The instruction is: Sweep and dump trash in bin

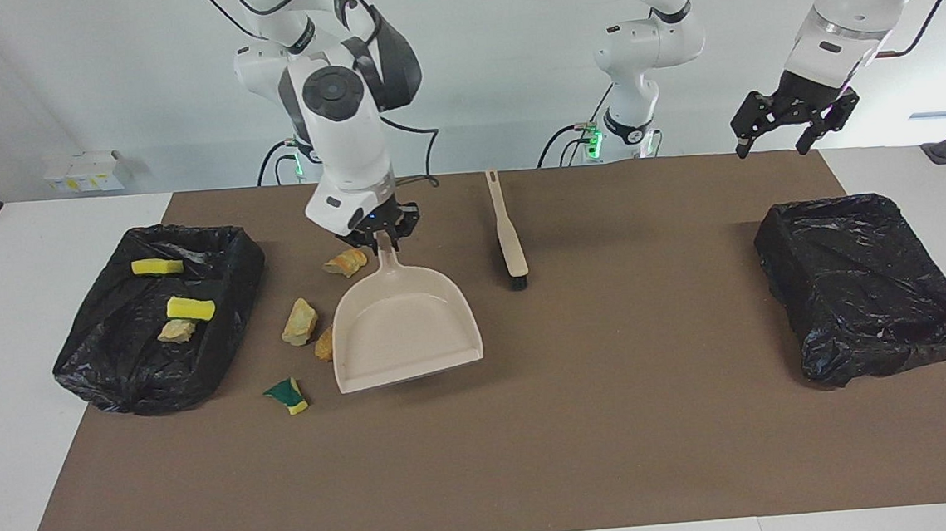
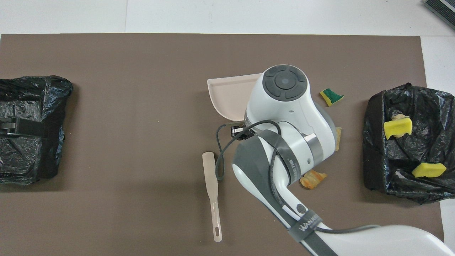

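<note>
We see seven scraps of trash. Three lie in the bin (image 1: 214, 258) at the right arm's end: two bright yellow sponge bits (image 1: 157, 267) (image 1: 190, 308) and a tan chunk (image 1: 176, 330). Four lie on the mat (image 1: 537, 461): an orange-brown chunk (image 1: 345, 263) at the dustpan's (image 1: 402, 329) eleven o'clock, a tan piece (image 1: 300, 322) and a brown bit (image 1: 324, 345) at its nine, a green-and-yellow sponge piece (image 1: 286, 395) at its eight.
</note>
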`<state>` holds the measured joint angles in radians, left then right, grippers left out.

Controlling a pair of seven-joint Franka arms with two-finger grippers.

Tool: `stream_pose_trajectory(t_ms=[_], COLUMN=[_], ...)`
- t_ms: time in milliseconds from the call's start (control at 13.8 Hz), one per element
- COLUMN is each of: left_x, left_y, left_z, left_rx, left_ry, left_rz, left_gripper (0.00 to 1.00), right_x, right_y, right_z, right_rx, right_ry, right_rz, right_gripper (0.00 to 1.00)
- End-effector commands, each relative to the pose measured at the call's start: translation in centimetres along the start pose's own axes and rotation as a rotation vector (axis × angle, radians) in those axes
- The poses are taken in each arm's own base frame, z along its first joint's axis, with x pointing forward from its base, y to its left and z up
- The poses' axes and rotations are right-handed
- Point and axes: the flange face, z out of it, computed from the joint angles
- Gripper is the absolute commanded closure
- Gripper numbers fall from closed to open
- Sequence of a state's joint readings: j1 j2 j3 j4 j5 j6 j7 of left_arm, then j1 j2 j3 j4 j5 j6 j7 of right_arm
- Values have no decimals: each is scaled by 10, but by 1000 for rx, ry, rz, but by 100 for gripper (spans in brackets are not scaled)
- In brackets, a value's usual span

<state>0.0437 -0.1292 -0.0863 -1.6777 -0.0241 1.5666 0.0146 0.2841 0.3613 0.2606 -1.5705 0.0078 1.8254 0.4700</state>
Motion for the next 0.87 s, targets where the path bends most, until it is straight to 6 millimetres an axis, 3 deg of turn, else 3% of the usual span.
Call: stream_pose_trajectory(t_ms=[0, 217, 361, 434, 506, 650, 795], left_x=[0, 0, 0, 1, 1, 1, 0], left_y=[-2, -3, -3, -4, -8, -13, -13], left_z=[-1, -1, -2, -3, -3, -3, -2], left_rx=[-6, -6, -6, -6, -6, -6, -6], left_ry=[-3, -3, 5, 10, 13, 13, 6], left_rz=[9, 12, 13, 12, 4, 18, 21], left_gripper=[0, 0, 0, 0, 0, 0, 0], right_x=[32, 58, 67, 67, 66, 66, 60], right_y=[-28, -47, -50, -48, -49, -49, -46], right_z=[28, 62, 68, 69, 68, 62, 37], right_rx=[48, 75, 84, 71, 52, 27, 43], right_ry=[9, 37, 47, 48, 66, 97, 114], right_rz=[68, 63, 66, 62, 34, 18, 25], right_gripper=[100, 100, 100, 91, 1, 0, 0])
